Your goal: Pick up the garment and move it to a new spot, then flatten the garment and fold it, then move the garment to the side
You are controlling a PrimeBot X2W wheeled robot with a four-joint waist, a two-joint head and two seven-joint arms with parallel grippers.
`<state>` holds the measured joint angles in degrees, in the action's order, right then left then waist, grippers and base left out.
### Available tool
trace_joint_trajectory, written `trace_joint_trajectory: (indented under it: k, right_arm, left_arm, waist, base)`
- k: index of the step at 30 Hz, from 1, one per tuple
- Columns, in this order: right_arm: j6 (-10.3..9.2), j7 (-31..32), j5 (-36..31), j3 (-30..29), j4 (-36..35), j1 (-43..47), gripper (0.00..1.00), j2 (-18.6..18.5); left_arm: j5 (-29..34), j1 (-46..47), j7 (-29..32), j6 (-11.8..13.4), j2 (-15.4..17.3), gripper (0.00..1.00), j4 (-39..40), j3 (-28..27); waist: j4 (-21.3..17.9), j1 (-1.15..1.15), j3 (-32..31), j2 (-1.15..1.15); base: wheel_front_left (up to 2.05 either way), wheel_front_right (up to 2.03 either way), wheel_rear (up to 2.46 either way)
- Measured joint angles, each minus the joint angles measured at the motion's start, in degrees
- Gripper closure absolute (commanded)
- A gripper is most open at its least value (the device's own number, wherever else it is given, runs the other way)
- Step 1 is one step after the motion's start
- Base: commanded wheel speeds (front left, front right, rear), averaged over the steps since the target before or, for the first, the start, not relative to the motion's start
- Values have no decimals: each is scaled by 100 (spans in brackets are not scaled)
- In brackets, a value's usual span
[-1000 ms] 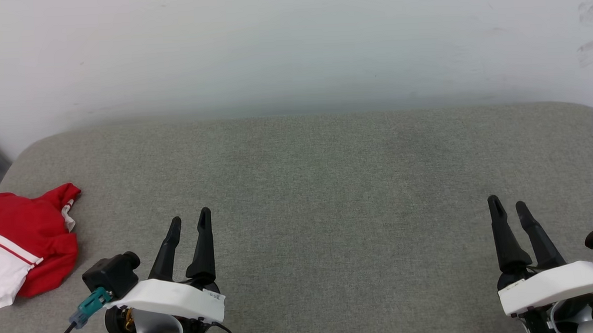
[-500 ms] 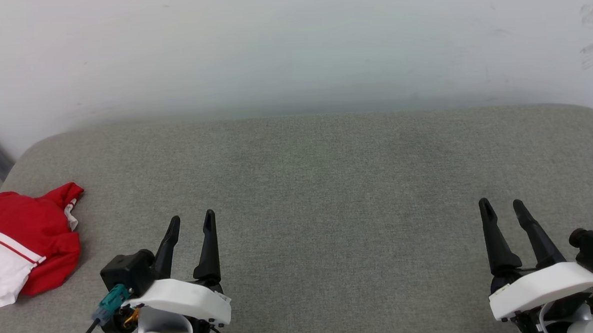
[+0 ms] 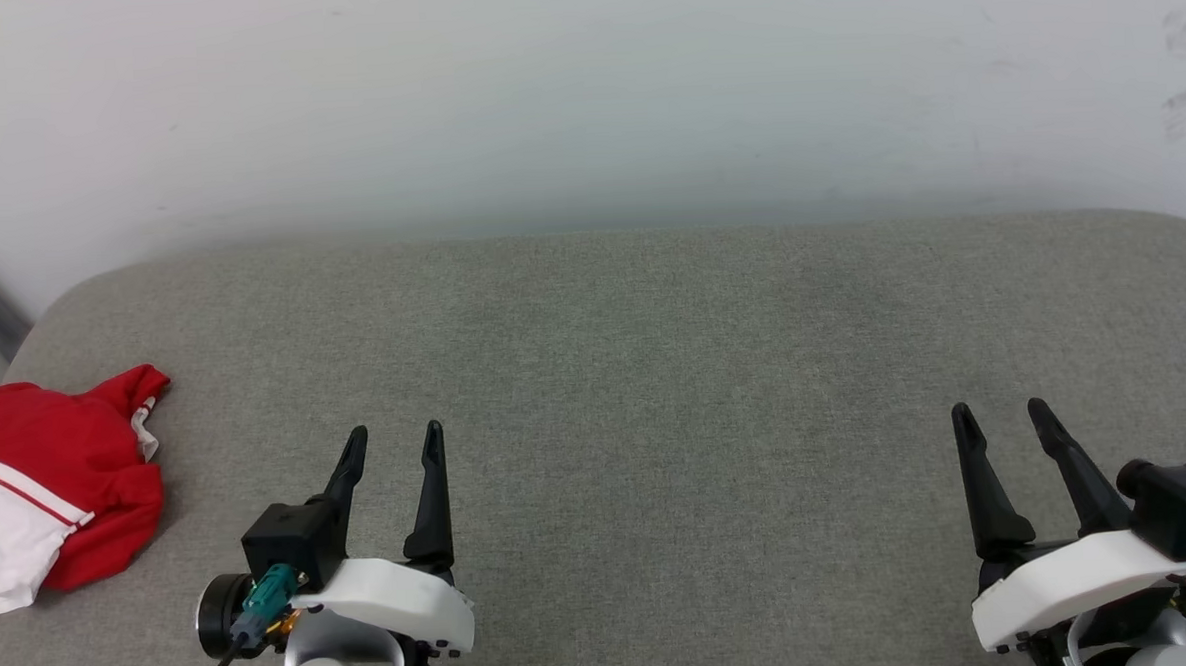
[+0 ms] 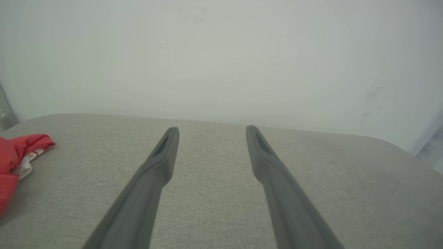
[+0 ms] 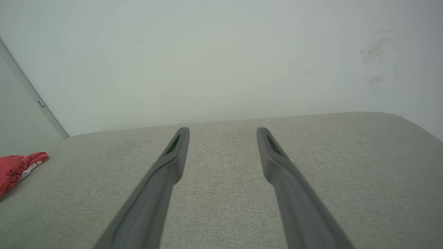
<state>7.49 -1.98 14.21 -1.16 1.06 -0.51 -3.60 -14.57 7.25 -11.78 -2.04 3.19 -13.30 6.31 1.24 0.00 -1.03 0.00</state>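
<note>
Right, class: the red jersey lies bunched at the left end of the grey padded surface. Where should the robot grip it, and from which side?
Probably the pointed red flap at the far inner corner of the red jersey: it juts from the heap over bare grey padded surface. Bring the open left gripper, the nearer one, in from that inner side.

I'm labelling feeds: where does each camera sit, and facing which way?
Head view: on the head, facing forward and down at the grey cushion; left gripper and right gripper show, open.
Left wrist view: on the left wrist, facing the wall along its fingers.
Right wrist view: on the right wrist, same heading, own fingers.
Shared: the garment, left edge of each.
</note>
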Motion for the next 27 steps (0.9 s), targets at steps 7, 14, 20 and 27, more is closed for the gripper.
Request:
trace_joint_trajectory:
  k: [7,14,20,27]
  right_arm:
    - [1,34,-374,-4,-31,52,0,15]
    - [1,57,-680,-13,-64,55,0,26]
    - [1,58,-879,-30,-92,75,0,36]
    - [1,56,-1079,-42,-116,85,0,46]
  left_arm:
    - [301,27,-76,51,20,0,-96,49]
    - [443,46,-155,5,18,0,-268,65]
    - [516,102,-214,-56,8,0,-345,67]
    - [617,127,-289,-102,0,0,-444,54]
  waist:
    - [8,0,-11,0]
    - [17,0,-21,0]
    - [23,0,-27,0]
    - [24,0,-27,0]
  base:
    - [0,0,0]
    - [0,0,0]
    - [0,0,0]
    - [0,0,0]
